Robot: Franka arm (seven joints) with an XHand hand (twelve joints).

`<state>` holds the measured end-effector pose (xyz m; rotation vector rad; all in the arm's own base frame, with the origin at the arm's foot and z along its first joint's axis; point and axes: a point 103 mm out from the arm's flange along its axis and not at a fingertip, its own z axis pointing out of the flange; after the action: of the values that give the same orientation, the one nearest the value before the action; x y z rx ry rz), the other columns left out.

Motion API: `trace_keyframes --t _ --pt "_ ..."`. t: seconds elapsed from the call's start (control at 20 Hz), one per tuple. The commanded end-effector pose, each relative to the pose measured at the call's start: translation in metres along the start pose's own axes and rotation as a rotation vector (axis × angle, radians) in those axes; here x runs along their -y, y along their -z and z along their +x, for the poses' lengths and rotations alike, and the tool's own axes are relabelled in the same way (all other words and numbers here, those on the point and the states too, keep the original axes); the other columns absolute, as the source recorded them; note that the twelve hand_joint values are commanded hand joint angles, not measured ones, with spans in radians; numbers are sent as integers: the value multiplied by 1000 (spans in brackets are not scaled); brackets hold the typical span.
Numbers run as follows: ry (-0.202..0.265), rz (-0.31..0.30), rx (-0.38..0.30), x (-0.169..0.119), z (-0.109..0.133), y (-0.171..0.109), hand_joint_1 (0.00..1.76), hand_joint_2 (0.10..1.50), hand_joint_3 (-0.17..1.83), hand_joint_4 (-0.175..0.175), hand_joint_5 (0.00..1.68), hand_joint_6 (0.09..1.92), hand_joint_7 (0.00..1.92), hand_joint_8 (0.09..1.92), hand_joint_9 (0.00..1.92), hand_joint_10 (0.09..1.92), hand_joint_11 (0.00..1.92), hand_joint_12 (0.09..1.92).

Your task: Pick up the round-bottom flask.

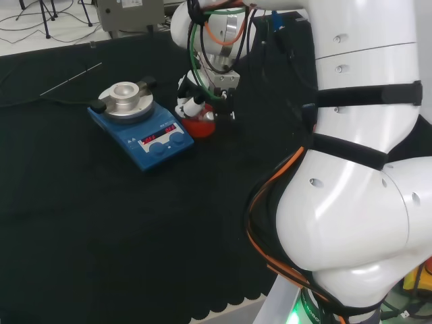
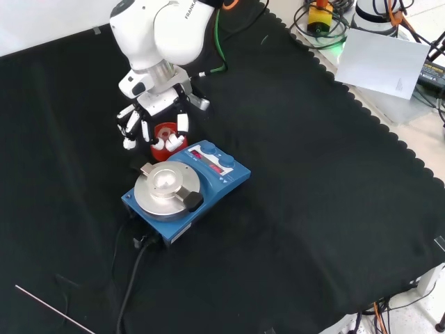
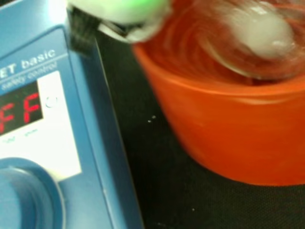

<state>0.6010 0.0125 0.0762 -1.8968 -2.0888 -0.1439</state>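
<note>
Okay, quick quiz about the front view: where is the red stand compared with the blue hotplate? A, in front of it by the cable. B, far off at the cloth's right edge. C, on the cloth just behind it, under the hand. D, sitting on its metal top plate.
C: the red stand sits on the cloth behind the blue hotplate, beneath the hand.

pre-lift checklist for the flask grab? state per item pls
1. Hand over the red stand: ok, its fingers hang around the stand in the front view.
2. Fingers closed on the round-bottom flask: cannot tell, the glass is clear and blurred in the wrist view.
3. Flask seated in the stand: ok, glass curves inside the red rim.
4. Clearance to the blue hotplate stirrer: not ok, it stands right beside the stand.
5. Thin rod: ok, it lies far off on the cloth.
</note>
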Motion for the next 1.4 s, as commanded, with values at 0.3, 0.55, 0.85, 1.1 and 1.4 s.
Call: trace_keyframes --t 0.3,0.55,0.85,1.1,1.4 --pt "-3 -37 -35 6 -7 13 1125 550 902 175 1226 881 453 567 606 554 41 1373" --pt "1 -47 -56 14 -6 23 1109 618 795 175 1191 880 446 570 604 556 41 1376" --pt "8 -6 -78 19 -16 30 869 559 638 3 544 718 340 592 518 583 1 1347" --pt "4 10 -89 23 -19 25 783 540 584 -14 436 444 302 607 466 614 0 1302" --pt "5 -8 -103 32 -23 19 752 537 564 -12 507 430 299 608 460 616 0 1285"
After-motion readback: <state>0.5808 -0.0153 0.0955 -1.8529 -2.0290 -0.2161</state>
